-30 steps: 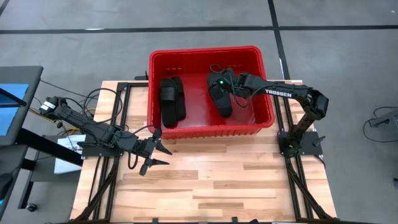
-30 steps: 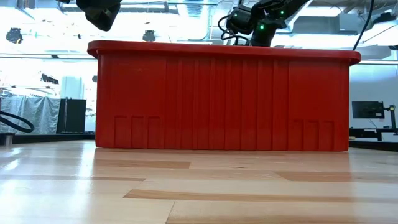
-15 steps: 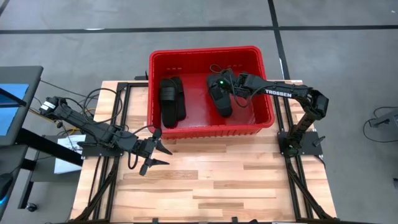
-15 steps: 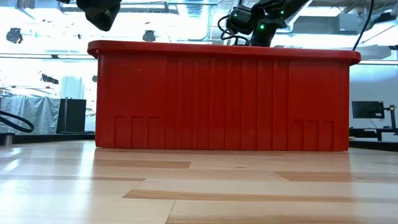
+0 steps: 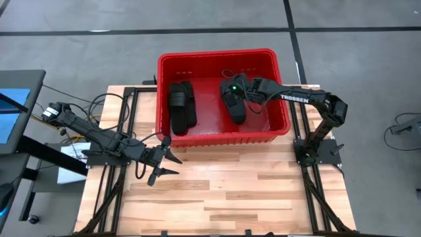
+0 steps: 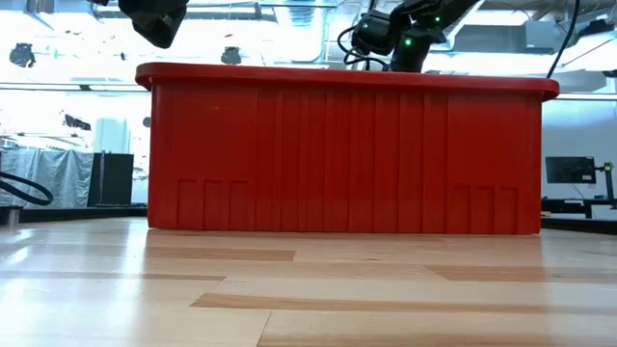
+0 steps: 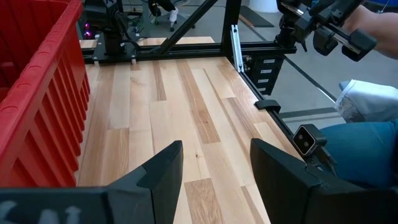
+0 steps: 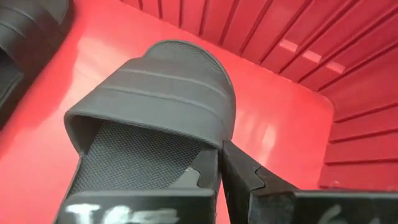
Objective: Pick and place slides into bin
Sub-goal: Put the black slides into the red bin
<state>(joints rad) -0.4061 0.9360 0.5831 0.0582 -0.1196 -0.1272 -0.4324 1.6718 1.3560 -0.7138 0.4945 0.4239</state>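
Observation:
The red bin (image 5: 217, 54) stands on the far half of the wooden table (image 5: 217, 197). Two black slides (image 5: 182, 105) lie side by side on its floor at the left. A third slide (image 5: 235, 106) is at the bin's right, with my right gripper (image 5: 232, 97) reaching down into the bin and shut on it. In the right wrist view its wide strap (image 8: 161, 87) shows just past the fingers. My left gripper (image 5: 170, 164) stands open over the bare table, in front of the bin's near left corner, with nothing between its fingers (image 7: 214, 162). My right gripper pinches the slide's side edge (image 8: 219, 149) just behind the strap's root, between its two fingers. The fingers slant down from the table's right side. The slide's toe end points away from the gripper over the bin floor (image 8: 280, 130). Whether the slide rests there, I cannot tell.
The bin's tall near wall (image 6: 337, 154) fills the low view. Bare wood lies in front of it. Black frame rails (image 5: 125, 131) run along both table sides. Past the table's edge, the left wrist view shows a person's leg (image 7: 348, 149) and another arm (image 7: 323, 25).

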